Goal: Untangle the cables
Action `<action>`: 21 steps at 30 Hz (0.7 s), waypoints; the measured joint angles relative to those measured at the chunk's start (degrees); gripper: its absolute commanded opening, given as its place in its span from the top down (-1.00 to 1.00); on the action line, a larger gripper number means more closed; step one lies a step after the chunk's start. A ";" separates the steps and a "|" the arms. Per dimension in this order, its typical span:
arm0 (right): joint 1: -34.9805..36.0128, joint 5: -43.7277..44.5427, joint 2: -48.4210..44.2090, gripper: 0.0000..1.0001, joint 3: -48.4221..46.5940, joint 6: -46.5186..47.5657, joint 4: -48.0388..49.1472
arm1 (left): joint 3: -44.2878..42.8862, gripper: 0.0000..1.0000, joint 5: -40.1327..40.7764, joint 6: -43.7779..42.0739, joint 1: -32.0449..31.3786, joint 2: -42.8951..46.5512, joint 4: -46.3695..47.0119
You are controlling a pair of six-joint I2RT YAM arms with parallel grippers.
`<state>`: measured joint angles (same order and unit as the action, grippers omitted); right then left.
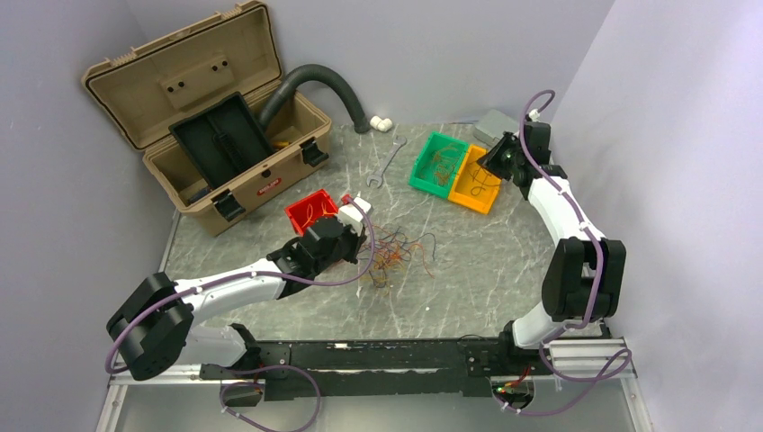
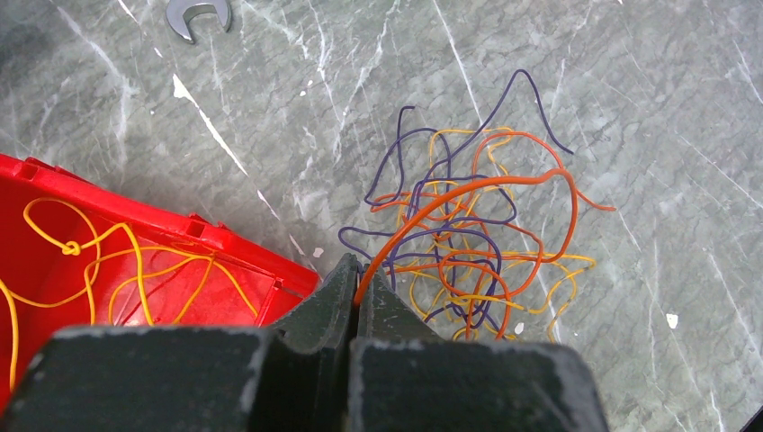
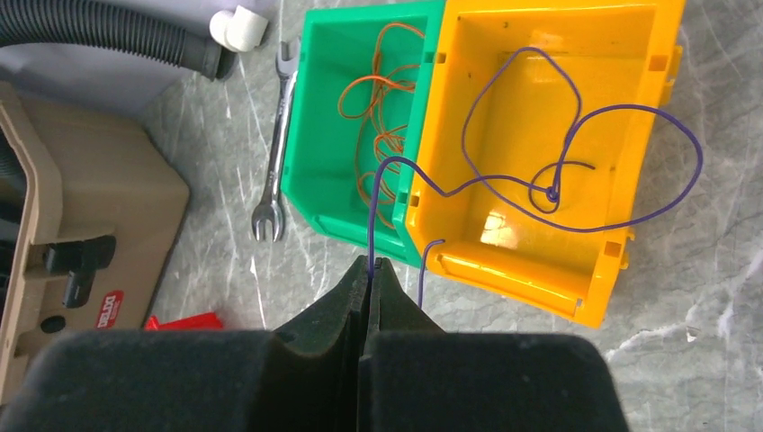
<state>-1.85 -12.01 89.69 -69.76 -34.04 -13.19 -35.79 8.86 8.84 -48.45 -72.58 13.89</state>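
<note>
The cables [image 2: 468, 234] lie as a loose tangle mid-worktop [image 1: 504, 261]. At the tangle's 10 o'clock, the left tool [image 2: 358, 279] is clamped on one orange cable [image 2: 486, 184] that loops through the rest, so a pull may drag the whole knot along. At 2 o'clock the right tool [image 3: 371, 270] pinches a purple cable [image 3: 372, 216] draped in the yellow bin [image 3: 522, 270]; a lift could haul it out.

Table [image 2: 630, 90]: smooth, marble-look, slight sheen. Yellow bin [image 3: 513, 270], green bin [image 3: 333, 54]: glossy plastic. Wrench [image 3: 282, 135]: bare metal. Hose [image 3: 99, 31]: ribbed, matt. Cables [image 2: 468, 243]: smooth insulation.
</note>
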 measured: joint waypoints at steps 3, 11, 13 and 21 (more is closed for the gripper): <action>0.02 -1.38 0.00 1.00 -0.11 0.46 0.02 | 0.00 1.00 -0.02 0.00 0.00 0.00 0.00; 0.46 -9.79 0.66 1.00 -1.62 0.79 1.68 | 0.07 1.00 0.00 0.00 0.00 0.28 0.00; 0.55 -12.83 1.70 1.00 -1.62 0.55 2.69 | 0.17 1.00 0.00 0.00 0.00 0.74 0.00; 0.79 -21.75 6.08 1.00 -1.62 0.94 3.74 | 0.17 1.00 0.00 0.00 0.00 0.87 0.02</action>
<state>-1.06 -33.76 95.77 -71.37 -33.10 -9.45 -35.62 8.86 8.84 -48.45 -71.70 13.91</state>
